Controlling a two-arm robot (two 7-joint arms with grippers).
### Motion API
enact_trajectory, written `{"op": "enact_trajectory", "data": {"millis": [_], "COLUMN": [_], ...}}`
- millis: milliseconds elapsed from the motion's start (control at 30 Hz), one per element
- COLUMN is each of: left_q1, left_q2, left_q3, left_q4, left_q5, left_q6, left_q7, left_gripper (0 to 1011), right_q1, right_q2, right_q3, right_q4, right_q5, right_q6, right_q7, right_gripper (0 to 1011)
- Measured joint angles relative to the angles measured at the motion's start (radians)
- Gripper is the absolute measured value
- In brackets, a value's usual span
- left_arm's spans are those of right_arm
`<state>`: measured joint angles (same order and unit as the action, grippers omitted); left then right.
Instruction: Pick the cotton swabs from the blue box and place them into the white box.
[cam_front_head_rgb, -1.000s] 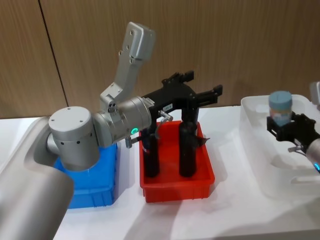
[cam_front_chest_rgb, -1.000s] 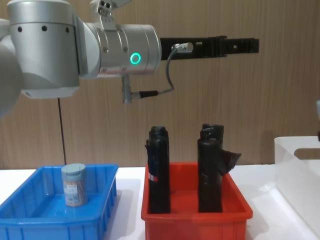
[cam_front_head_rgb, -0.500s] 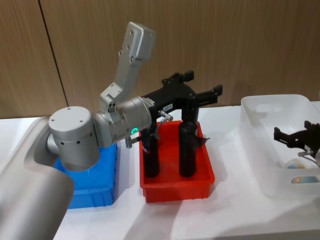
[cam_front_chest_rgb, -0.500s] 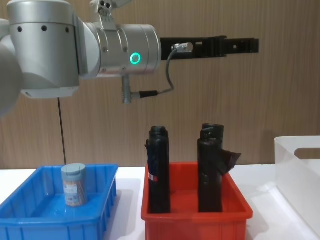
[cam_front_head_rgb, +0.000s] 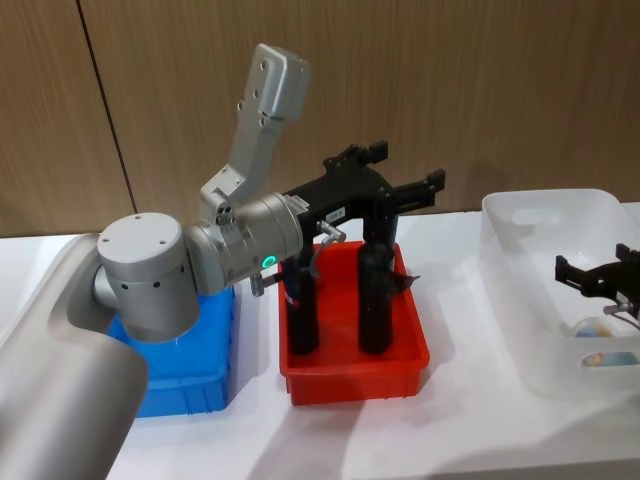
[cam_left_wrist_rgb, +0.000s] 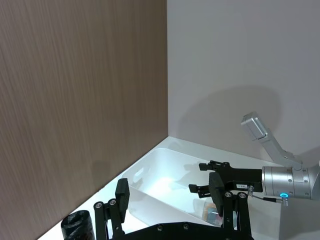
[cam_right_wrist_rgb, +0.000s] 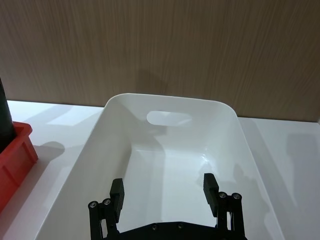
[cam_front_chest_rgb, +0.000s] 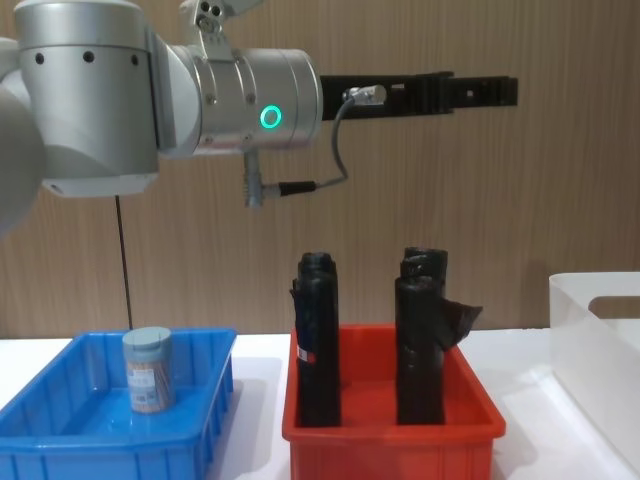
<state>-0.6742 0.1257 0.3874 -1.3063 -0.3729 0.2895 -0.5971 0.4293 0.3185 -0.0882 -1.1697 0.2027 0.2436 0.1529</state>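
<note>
Jaws spread, empty: right gripper (cam_right_wrist_rgb: 163, 186) over white box (cam_right_wrist_rgb: 172, 140), left gripper (cam_front_head_rgb: 405, 166) raised; blue box (cam_front_head_rgb: 205, 362) partly arm-hidden in head view.

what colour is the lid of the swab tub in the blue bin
Pale blue-grey lid; chest view shows it best.

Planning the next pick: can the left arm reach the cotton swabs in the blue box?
Probably yes: the cotton swabs stand alone, uncovered, in the blue box; the left gripper hangs open above the red bin.
</note>
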Motion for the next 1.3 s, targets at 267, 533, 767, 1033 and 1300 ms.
{"op": "enact_trajectory", "data": {"millis": [267,533,767,1033,1300], "left_q1": [0.016,0.084,0.151,0.226,0.314], "left_q2": [0.009,0.049,0.089,0.132,0.184], "left_q3": [0.002,0.013,0.023,0.035,0.048], "left_q4": [-0.011,-0.061,-0.111,-0.165,-0.229], "left_q5": [0.005,0.032,0.059,0.088,0.123], "left_q6": [-0.010,-0.053,-0.095,-0.142,-0.198], "left_q7": [0.020,0.112,0.203,0.302,0.420], "left_gripper": [1004,1004,1004,1004,1004], "right_q1": [-0.015,-0.089,-0.155,-0.223,-0.311], "right_q2": [0.001,0.004,0.007,0.010,0.014], "right_q3": [-0.004,-0.028,-0.048,-0.070,-0.097], "right_q4": [-0.019,-0.119,-0.208,-0.300,-0.419], "right_q5": [0.003,0.017,0.029,0.043,0.060], "right_q6": [-0.007,-0.042,-0.073,-0.105,-0.147], "right_q7": [-0.001,-0.016,-0.029,-0.043,-0.060], "right_gripper": [1001,1001,1001,1001,1001]}}
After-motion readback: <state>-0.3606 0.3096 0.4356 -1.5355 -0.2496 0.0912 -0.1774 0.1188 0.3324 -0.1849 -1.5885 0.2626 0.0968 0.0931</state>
